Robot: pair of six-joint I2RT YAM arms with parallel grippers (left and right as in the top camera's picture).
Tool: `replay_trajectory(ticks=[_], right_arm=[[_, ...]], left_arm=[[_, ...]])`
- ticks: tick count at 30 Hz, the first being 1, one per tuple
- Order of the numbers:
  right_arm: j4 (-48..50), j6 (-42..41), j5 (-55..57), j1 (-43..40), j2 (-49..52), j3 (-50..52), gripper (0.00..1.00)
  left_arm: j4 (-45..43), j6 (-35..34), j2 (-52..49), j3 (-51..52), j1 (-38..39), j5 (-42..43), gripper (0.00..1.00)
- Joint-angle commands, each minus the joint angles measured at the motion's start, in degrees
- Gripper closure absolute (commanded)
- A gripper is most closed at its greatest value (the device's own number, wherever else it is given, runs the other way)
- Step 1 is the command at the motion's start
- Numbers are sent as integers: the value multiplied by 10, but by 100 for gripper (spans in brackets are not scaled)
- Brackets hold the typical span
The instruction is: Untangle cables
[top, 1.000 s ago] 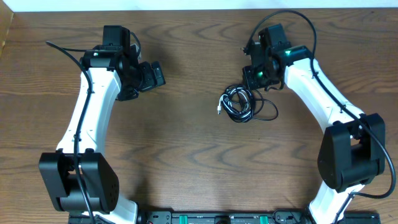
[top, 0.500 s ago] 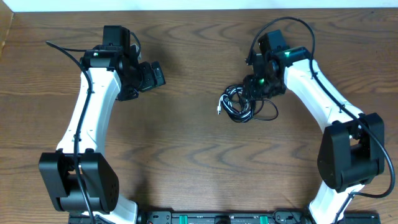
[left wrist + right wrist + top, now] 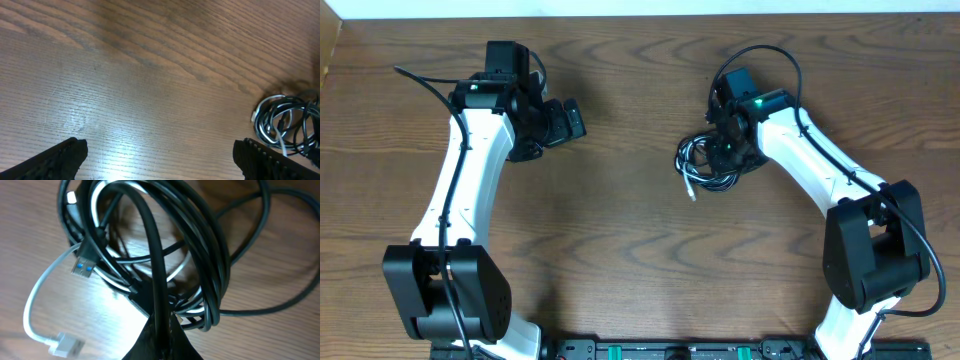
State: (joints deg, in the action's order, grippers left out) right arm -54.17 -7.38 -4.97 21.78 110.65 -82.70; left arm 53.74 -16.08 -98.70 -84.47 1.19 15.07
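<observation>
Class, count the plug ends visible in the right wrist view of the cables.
2 clearly: a blue-tipped plug at the left edge of the cables, and a white plug at lower left on the table. More may be hidden in the coil.

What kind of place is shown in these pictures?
Probably a robotics test bench, not a home: two white robot arms stand at a wooden table, and a tangle of cables lies on it.

Overhead looks straight down; wrist views (right far nearer) share the cables [image 3: 284, 123] [image 3: 207, 255].
</observation>
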Motion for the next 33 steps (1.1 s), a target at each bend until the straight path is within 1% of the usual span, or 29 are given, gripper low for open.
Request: replay_trajectory(ticks=[1, 4, 6, 9, 10, 11, 14, 15, 18, 20, 22, 23, 27, 28, 30, 33], right_arm=[[0, 44, 44, 0, 1, 4, 99], [2, 87, 44, 0, 1, 4, 99], [11, 98, 45, -1, 1, 4, 95], [23, 93, 44, -1, 1, 4, 90], [28, 86, 44, -1, 1, 4, 81], [33, 81, 44, -1, 1, 4, 69], [52, 68, 31, 1, 1, 4, 57], [55, 68, 28, 1, 1, 4, 51], [55, 68, 30, 0, 1, 5, 48], [52, 68, 32, -1, 1, 5, 50], [51, 68, 34, -1, 1, 7, 77], [51, 68, 34, -1, 1, 9, 99], [59, 68, 47, -1, 1, 11, 99], [65, 68, 51, -1, 1, 11, 75], [80, 68, 50, -1, 1, 11, 46], [95, 68, 47, 0, 1, 11, 32]], left_arm=[[2, 4, -3, -1, -2, -4, 2], [2, 4, -3, -1, -2, -4, 2], [2, 4, -3, -1, -2, -4, 2], [2, 4, -3, -1, -2, -4, 2], [2, 4, -3, -1, -2, -4, 2], [2, 4, -3, -1, -2, -4, 2], [2, 4, -3, -1, -2, -4, 2], [2, 4, -3, -1, -2, -4, 2], [2, 4, -3, -1, -2, -4, 2], [2, 4, -3, -1, -2, -4, 2], [2, 4, -3, -1, -2, -4, 2], [2, 4, -3, -1, -2, -4, 2], [2, 4, -3, -1, -2, -4, 2], [2, 4, -3, -1, -2, -4, 2], [2, 4, -3, -1, -2, -4, 2], [2, 4, -3, -1, -2, -4, 2]])
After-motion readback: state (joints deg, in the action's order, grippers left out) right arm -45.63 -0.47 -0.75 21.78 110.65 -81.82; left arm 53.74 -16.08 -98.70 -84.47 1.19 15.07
